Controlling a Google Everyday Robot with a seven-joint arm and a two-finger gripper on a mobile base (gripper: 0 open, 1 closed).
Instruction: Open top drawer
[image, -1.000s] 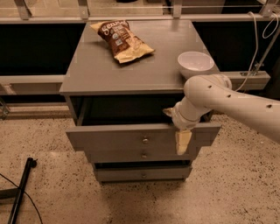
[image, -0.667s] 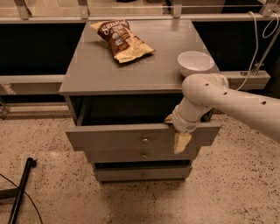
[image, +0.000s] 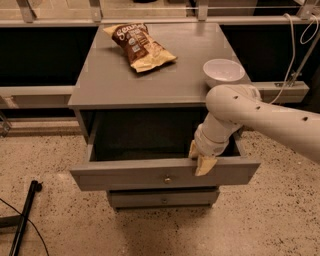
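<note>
Two matte grey drawers show in the front of the small grey cabinet before you. The upper one, the wide top drawer (image: 125, 175) with a flat front panel, stands well out from the cabinet body, so you look down into its dark interior. Its small round metal knob (image: 167, 179) sits at the centre of the panel. Below it, the narrower lower grey drawer (image: 150, 199) is in, flush under the open one. Your tan hand (image: 201, 159) is at the top edge of the top drawer's front panel, just right of the knob, and part of it hangs over the outer face of the panel. You cannot tell whether it is clenched on the panel or released. The thick white perforated arm (image: 265, 117) reaches in from the right, crossing above the drawer's right corner. On the grey tabletop (image: 115, 80) a round white bowl (image: 223, 71) stands near the front right corner, partly hidden by the arm's elbow. A brown and yellow crinkled snack bag (image: 141, 46) lies flat toward the back, well apart from the bowl. A black pole (image: 22, 215) lies on the speckled stone floor (image: 60, 165) at lower left. Thin white cables (image: 295, 45) hang at upper right.
</note>
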